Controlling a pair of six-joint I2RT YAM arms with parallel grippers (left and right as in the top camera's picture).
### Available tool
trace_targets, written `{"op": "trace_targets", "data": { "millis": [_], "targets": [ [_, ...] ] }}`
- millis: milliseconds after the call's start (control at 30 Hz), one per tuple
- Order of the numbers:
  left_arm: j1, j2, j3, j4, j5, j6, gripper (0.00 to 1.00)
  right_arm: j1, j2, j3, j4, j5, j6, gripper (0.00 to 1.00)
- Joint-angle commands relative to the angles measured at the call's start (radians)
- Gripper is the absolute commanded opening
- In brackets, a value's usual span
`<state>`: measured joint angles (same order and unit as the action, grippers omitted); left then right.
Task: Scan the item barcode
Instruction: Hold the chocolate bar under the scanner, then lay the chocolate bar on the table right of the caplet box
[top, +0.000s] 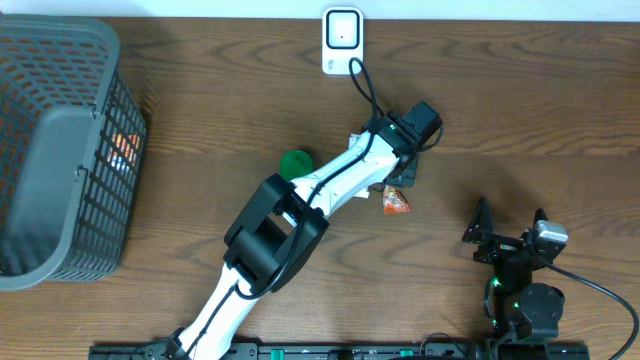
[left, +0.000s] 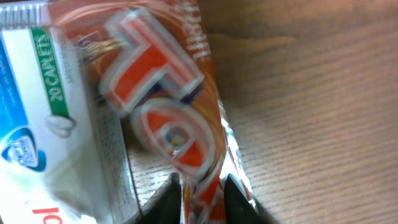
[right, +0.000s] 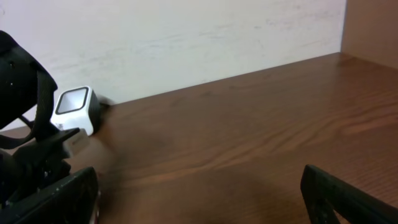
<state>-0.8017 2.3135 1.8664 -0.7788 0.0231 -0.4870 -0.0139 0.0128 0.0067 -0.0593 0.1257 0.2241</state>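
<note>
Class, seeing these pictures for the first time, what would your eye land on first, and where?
The white left arm stretching diagonally toward the white scanner at the far edge stands out first. Next, the bright orange packet fills the left wrist view, between the fingers of the left gripper, beside a white caplets box. A grey basket sits at the left end of the table.

White left arm (top: 340, 172) with black joints and seemingly dark fingers (left: 158, 208).

One scanner (top: 341, 40), one basket (top: 100, 210), one packet (top: 396, 203)
</note>
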Motion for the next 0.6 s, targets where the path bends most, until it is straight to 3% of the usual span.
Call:
{"op": "trace_targets", "data": {
  "millis": [0, 100, 233, 400, 567],
  "targets": [
    [0.001, 0.002, -0.007, 0.002, -0.016, 0.007, 0.69, -0.005, -0.003, -0.001, -0.004, 0.0, 0.007, 0.99],
    [0.005, -0.022, -0.006, 0.003, -0.015, 0.025, 0.83, -0.005, -0.003, -0.001, -0.004, 0.0, 0.007, 0.99],
    [0.009, -0.123, 0.043, -0.028, -0.016, 0.113, 0.84, -0.005, -0.003, -0.001, -0.004, 0.0, 0.007, 0.99],
    [0.038, -0.41, 0.142, -0.064, -0.028, 0.314, 0.85, -0.005, -0.003, -0.001, -0.004, 0.0, 0.007, 0.99],
    [0.179, -0.715, 0.157, -0.008, -0.383, 0.352, 0.85, -0.005, -0.003, -0.001, -0.004, 0.0, 0.007, 0.99]
  ]
}}
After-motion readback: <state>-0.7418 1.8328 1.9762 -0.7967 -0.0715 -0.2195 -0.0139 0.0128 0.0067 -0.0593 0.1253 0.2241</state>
